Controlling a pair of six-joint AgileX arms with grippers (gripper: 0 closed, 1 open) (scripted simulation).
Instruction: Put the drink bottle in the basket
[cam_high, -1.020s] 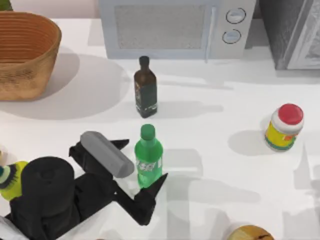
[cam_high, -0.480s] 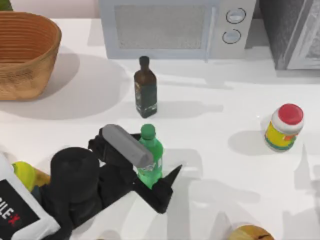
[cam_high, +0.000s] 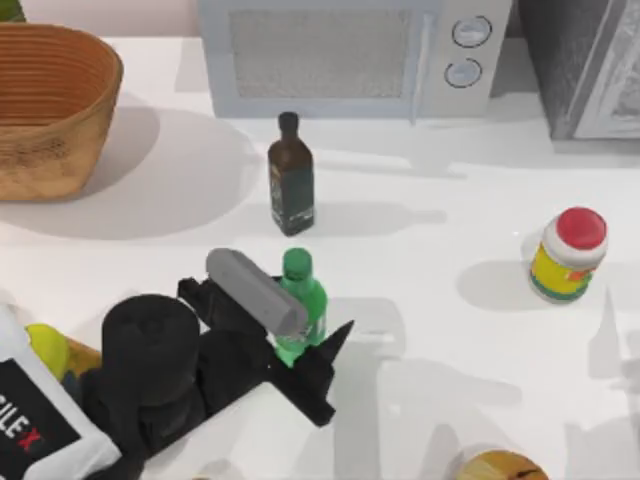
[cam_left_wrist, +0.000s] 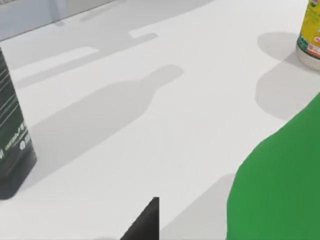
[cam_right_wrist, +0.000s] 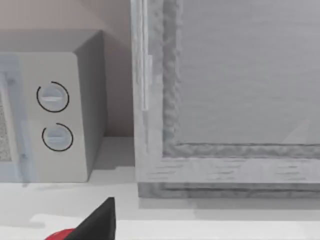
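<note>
From above, the basket (cam_high: 50, 105) stands well away from my left gripper (cam_high: 297, 335), off toward the table's far left corner; what I can see of its ribbed inside holds nothing. The drink bottle (cam_high: 299, 305) stands upright on the table (cam_high: 430, 230), right at that gripper. One dark finger (cam_high: 325, 350) pokes out just past its base on the right, and the grey wrist housing covers its left shoulder. I cannot tell whether the fingers have closed on it. In the left wrist view the bottle's green body (cam_left_wrist: 280, 185) sits very close. A dark glass bottle (cam_high: 290, 175) stands just beyond the gripper, and a red-capped yellow jar (cam_high: 568, 255) well off to its right.
</note>
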